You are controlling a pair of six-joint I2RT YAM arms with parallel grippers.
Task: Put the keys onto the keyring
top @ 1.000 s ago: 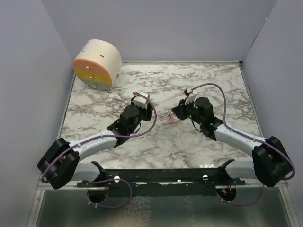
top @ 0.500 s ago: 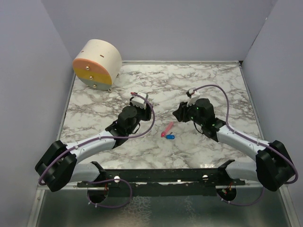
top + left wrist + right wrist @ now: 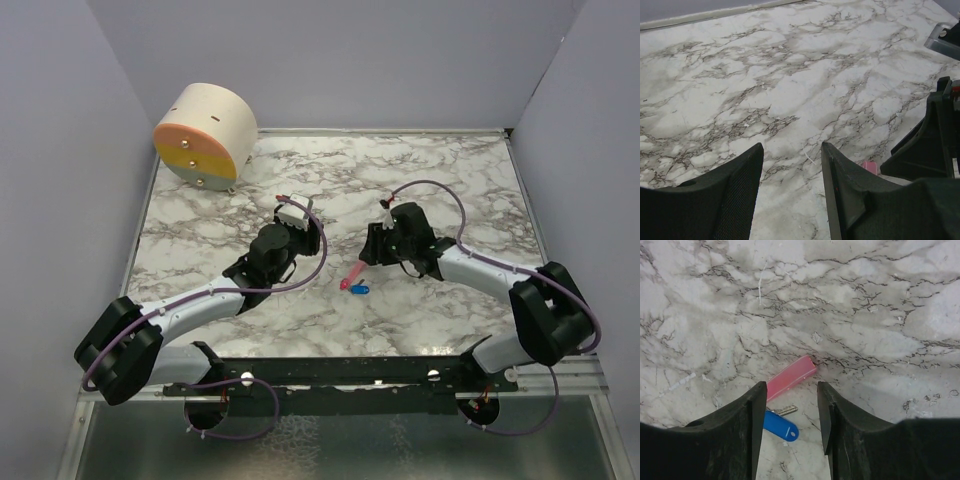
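The pink strip (image 3: 790, 376) lies flat on the marble, next to the blue piece with the grey metal tip. The ring itself is hidden behind my right gripper's left finger, so I cannot tell how they join. In the top view the strip (image 3: 353, 272) and blue piece lie mid-table between the arms. My right gripper (image 3: 791, 388) is open and empty, just above and behind the strip (image 3: 371, 251). My left gripper (image 3: 792, 147) is open and empty, left of the key (image 3: 305, 228); a pink end (image 3: 869, 167) shows by its right finger.
A round beige drum with an orange and yellow face (image 3: 205, 133) stands at the back left corner. Grey walls close in the table on three sides. The right arm's black wrist (image 3: 935, 140) fills the right edge of the left wrist view.
A second ago the right gripper held the pink strip and blue piece off the table. It let them go, they now lie on the marble, and it has come down close behind them.
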